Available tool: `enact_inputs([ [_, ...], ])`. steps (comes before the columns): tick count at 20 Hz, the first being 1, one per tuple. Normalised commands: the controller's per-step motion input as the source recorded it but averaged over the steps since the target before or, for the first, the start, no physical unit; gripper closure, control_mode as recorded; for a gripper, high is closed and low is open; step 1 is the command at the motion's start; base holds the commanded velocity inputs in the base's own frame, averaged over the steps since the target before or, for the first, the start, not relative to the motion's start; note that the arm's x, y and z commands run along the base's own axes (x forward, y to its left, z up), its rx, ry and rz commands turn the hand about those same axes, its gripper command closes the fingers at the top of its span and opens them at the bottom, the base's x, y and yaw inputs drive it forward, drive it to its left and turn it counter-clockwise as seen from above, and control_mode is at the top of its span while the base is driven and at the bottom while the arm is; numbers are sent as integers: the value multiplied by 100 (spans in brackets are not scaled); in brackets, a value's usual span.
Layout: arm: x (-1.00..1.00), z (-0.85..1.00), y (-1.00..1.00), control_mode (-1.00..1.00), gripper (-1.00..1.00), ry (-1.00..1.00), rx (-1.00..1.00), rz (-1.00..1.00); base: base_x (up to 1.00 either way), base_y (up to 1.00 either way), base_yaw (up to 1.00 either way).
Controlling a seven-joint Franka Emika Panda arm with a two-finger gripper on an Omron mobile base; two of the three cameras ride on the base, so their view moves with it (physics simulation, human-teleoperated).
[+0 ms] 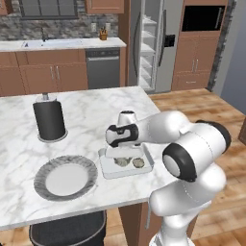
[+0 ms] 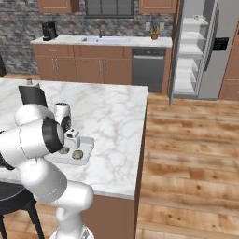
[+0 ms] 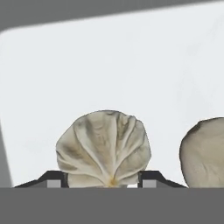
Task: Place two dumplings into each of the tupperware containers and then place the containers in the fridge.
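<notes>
A pale tupperware container lies near the island's front edge, and its floor spreads out under the hand. Two pleated beige dumplings rest inside it side by side. My gripper reaches down into the tray, its finger tips pressed against both sides of the left dumpling. Just to the right is the other dumpling, untouched. At the back of the kitchen the grey fridge stands with a door open, showing white shelves.
A round grey plate sits left of the tray with nothing on it. A black cylinder stands farther back on the marble island. A dark stool is under the front edge. Wooden floor stretches between island and fridge.
</notes>
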Motion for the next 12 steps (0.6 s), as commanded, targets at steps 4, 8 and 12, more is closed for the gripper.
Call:
enact_inputs([
  [4,18,-40,1,-100,100,0,0,0,0,0,0],
  [8,11,-14,9,-100,-100,0,0,0,0,0,0],
  [12,0,1,2,-100,-100,0,0,0,0,0,0],
])
